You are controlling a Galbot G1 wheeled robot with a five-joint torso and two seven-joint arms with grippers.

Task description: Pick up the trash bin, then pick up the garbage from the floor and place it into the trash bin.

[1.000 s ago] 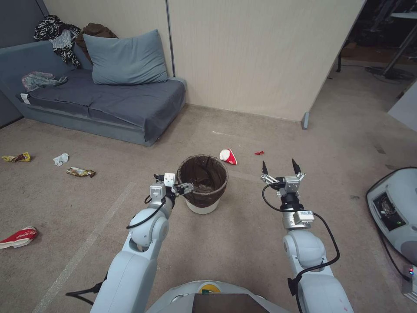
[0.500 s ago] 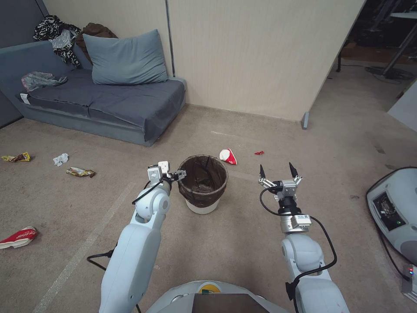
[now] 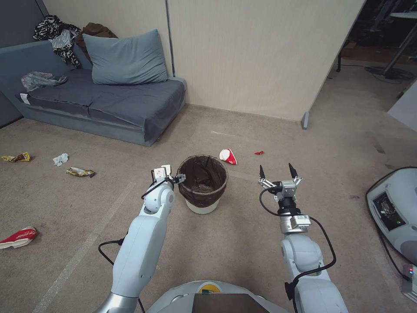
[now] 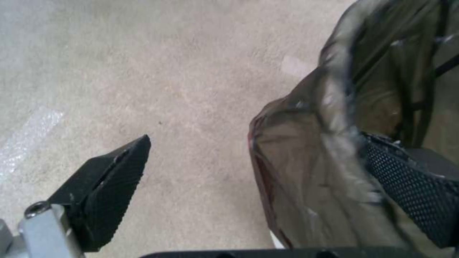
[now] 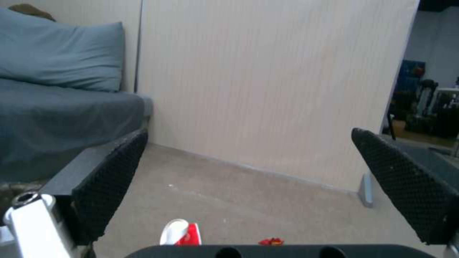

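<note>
The trash bin (image 3: 202, 184), a small white bucket lined with a dark brown bag, stands on the carpet in front of me. My left gripper (image 3: 176, 177) is open at the bin's left rim. In the left wrist view the left gripper (image 4: 256, 150) straddles the bagged rim (image 4: 330, 118), one finger outside and one inside. My right gripper (image 3: 276, 172) hangs open to the right of the bin, holding nothing. Garbage lies around: a red-and-white cup (image 3: 228, 156) just beyond the bin, a red scrap (image 3: 259, 152), a yellow wrapper (image 3: 80, 172), a tissue (image 3: 61, 159) and a crushed cup (image 3: 18, 237).
A grey sofa (image 3: 108, 104) with a pillow (image 3: 124, 58) stands at the back left, and a beige partition (image 3: 260, 56) behind the bin. A white machine (image 3: 393, 213) sits on the floor at the right. Another wrapper (image 3: 16, 157) lies far left.
My left arm has stretched forward and its elbow has risen, carrying the gripper down along the bin's left rim. The right gripper has shifted only slightly. The bin has not moved.
</note>
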